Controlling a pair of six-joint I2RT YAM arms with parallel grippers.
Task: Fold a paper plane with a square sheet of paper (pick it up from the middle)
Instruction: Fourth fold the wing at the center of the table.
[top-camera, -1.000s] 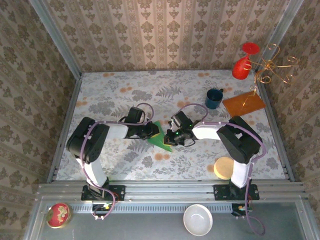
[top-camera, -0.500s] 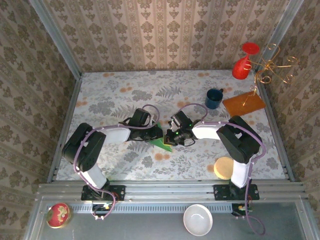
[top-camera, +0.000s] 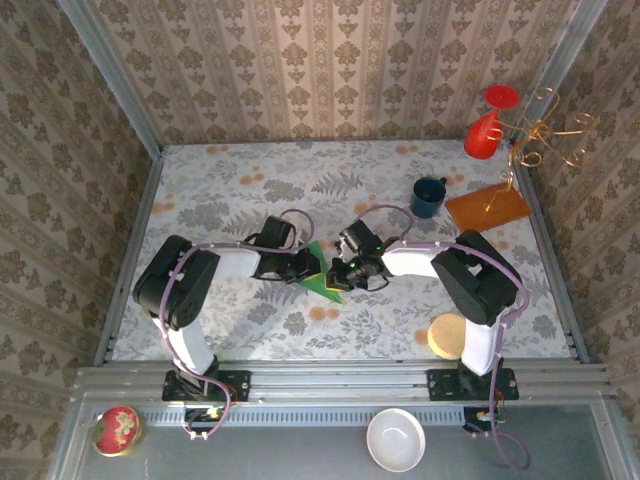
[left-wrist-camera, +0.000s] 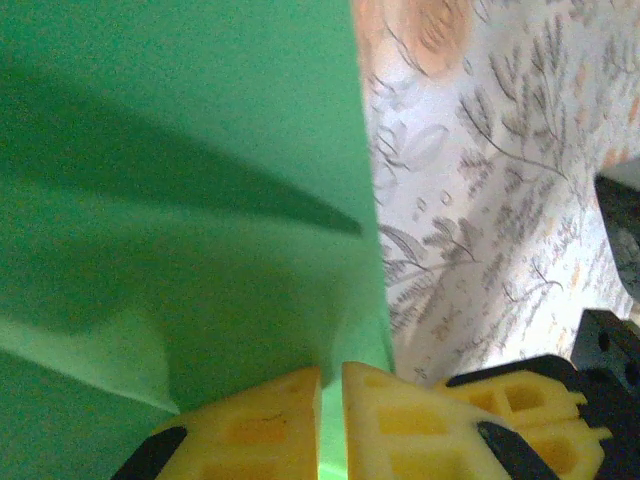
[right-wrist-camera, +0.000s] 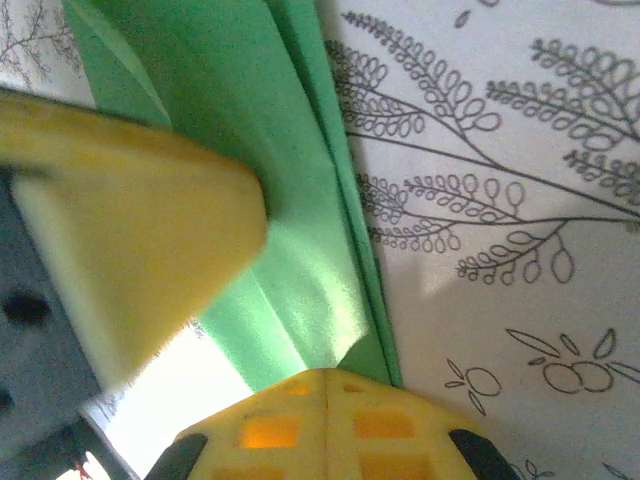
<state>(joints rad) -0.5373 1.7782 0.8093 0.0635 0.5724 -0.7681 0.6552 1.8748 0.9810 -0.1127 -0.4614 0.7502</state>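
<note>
Top view, paper: the green paper (top-camera: 322, 284) lies partly folded on the desk (top-camera: 230, 200) at centre frame, with the blue mug (top-camera: 428, 197) well apart at upper right.
Top view, end effectors: the left end effector (top-camera: 314, 268) reaches the paper from the left and the right end effector (top-camera: 345, 272) from the right, tips close together.
Top view, risk: with so little room between them, any sideways pull by one arm could knock the two tips together or drag the whole sheet off its spot.
Left wrist view, grip: the left end effector (left-wrist-camera: 331, 388) is almost closed, with a sliver of green paper (left-wrist-camera: 180, 150) showing between its yellow fingers (left-wrist-camera: 250, 430) at the bottom edge.
Left wrist view, risk: the bite looks shallow and near the edge, so a tug could slip the paper free or tear it.
Right wrist view, grip: the right end effector (right-wrist-camera: 325, 385) is fully closed at bottom centre, its tips against the lower point of the folded paper (right-wrist-camera: 290, 200). I cannot tell whether a layer is caught.
Right wrist view, risk: the creased layers along the right edge look loosely stacked. Uneven pressing, or the blurred yellow finger (right-wrist-camera: 130, 230) at left pushing across, could skew the crease or spring the fold open.
</note>
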